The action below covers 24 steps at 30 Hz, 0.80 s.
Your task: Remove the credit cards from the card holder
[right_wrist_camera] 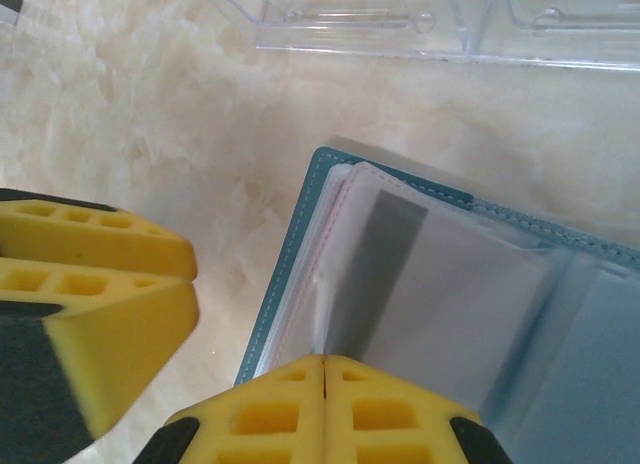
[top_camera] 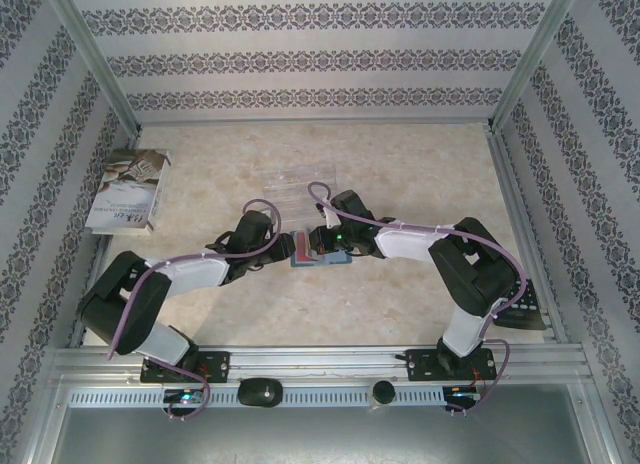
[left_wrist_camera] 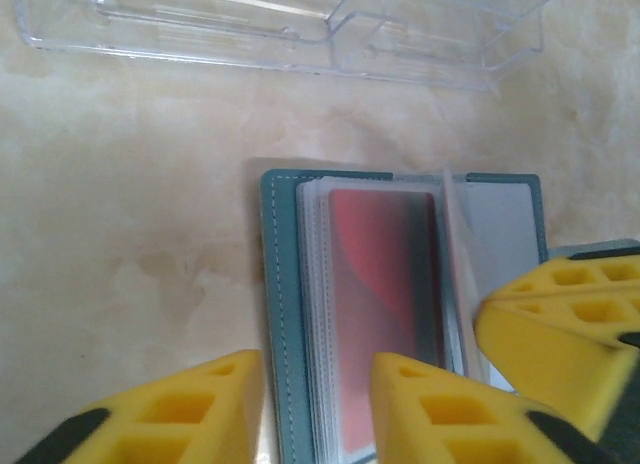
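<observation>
The teal card holder (left_wrist_camera: 280, 314) lies open on the table, its clear sleeves fanned out. A red credit card (left_wrist_camera: 385, 284) sits inside the top sleeve of the left stack. My left gripper (left_wrist_camera: 315, 374) is open. One finger is outside the holder's left edge and the other is over the red card. My right gripper (right_wrist_camera: 325, 369) is shut, pinching a clear sleeve (right_wrist_camera: 345, 264) that stands upright. From above, both grippers meet over the card holder (top_camera: 325, 261). The right-hand sleeves (right_wrist_camera: 480, 304) look pale, and I cannot tell what they hold.
A clear plastic tray (top_camera: 300, 189) lies just beyond the card holder and shows along the top of both wrist views. A white booklet (top_camera: 128, 191) leans at the far left wall. A black calculator (top_camera: 525, 309) lies by the right arm.
</observation>
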Available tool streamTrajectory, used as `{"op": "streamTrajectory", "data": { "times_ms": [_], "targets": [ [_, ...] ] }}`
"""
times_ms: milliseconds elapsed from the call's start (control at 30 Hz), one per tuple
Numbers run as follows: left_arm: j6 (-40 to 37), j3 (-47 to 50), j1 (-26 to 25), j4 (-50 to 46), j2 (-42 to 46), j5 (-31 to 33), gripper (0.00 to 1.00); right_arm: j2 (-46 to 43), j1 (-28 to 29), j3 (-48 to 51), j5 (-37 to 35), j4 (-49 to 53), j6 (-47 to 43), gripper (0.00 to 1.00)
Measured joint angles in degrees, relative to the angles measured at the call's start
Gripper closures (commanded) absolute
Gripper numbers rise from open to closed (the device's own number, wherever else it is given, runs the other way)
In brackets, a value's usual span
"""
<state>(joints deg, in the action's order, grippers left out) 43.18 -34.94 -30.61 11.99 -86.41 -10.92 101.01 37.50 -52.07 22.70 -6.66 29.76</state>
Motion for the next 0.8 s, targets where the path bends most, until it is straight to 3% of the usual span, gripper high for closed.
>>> {"op": "streamTrajectory", "data": {
  "times_ms": [100, 433, 800],
  "targets": [
    [0.0, -0.8, 0.0, 0.0, -2.0, 0.0, 0.55, 0.0, 0.0, 0.8, 0.8, -1.1, 0.6, 1.00],
    [-0.7, -5.0, -0.2, -2.0, -7.8, 0.3, 0.54, -0.1, -0.3, 1.9, 1.5, -3.1, 1.9, 1.00],
    [-2.9, -11.7, -0.5, -12.0, -10.9, 1.1, 0.58, -2.4, -1.8, 4.5, 1.1, -4.5, 4.7, 1.00]
  ]
}}
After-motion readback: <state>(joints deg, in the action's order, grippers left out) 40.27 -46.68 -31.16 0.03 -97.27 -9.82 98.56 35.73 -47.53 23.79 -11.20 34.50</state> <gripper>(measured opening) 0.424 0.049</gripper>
